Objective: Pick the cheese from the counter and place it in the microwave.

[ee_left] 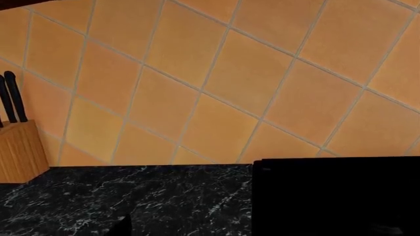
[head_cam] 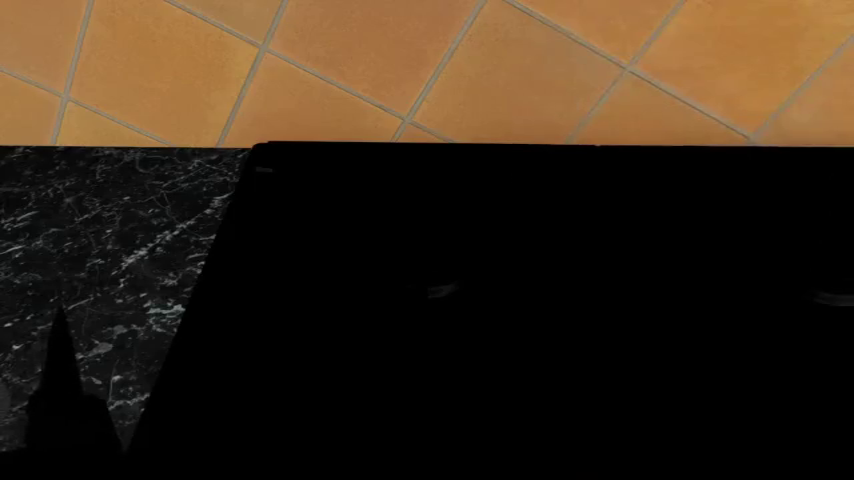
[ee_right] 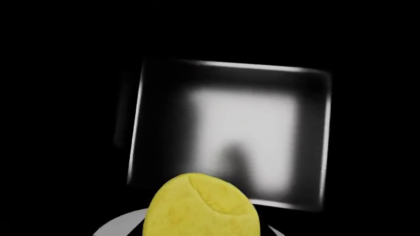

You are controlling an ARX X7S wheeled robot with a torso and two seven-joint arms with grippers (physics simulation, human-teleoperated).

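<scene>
The cheese (ee_right: 200, 206) fills the near edge of the right wrist view, a pale-yellow rounded chunk with a notch cut into its top. It sits close to the camera, over a pale curved strip that could be a round plate (ee_right: 121, 223), though only a sliver of it shows. Beyond the cheese lies a dark box-like cavity (ee_right: 229, 128) with bright edges and a grey reflective back wall; a dim shadow falls on that wall just past the cheese. Everything around the cavity is black. The right fingertips show dark on either side of the cheese in this view, but whether they are closed on the cheese cannot be told.

In the head view, a large plain black mass (head_cam: 534, 320) covers most of the picture and hides whatever lies behind it; its nature cannot be made out. To its left runs the black marble-look surface (head_cam: 94, 240) with thin white veins, and behind both stands a wall of orange tiles (head_cam: 400, 60) set on the diagonal. A dark pointed shape rises at the lower left of that view, too dark to name.

The left wrist view shows the same veined surface, the orange tiles, and a wooden knife block (ee_left: 19, 150) with two black handles standing against the wall. A flat matte-black panel (ee_left: 335, 196) lies beside the veined surface. Only a dark tip of the left fingers is in view, so their state cannot be told.
</scene>
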